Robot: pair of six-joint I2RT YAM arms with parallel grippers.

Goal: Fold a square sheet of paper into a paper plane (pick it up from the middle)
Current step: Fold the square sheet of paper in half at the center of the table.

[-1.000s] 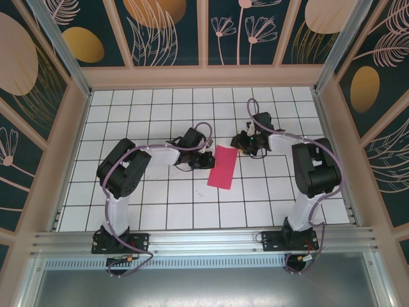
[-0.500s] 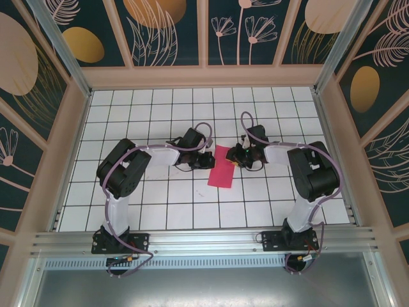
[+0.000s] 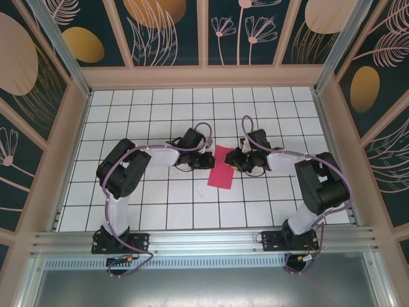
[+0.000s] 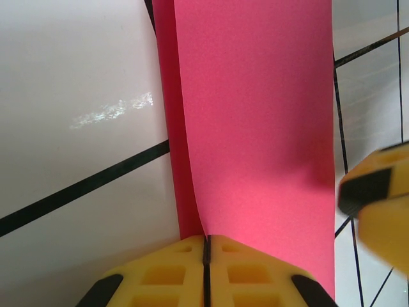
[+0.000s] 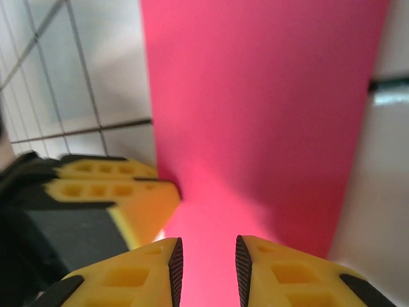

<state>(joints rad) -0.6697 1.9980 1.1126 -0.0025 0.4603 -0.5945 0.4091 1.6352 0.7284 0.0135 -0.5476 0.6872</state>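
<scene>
Where floral walls [image 3: 172, 32] enclose, gridded table [image 3: 160, 198], paper [image 3: 222, 174]

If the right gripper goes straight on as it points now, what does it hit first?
Most likely the square sheet of paper, lying directly ahead of the right gripper. The left gripper sits off to one side, outside that line, though depth is unclear.
</scene>
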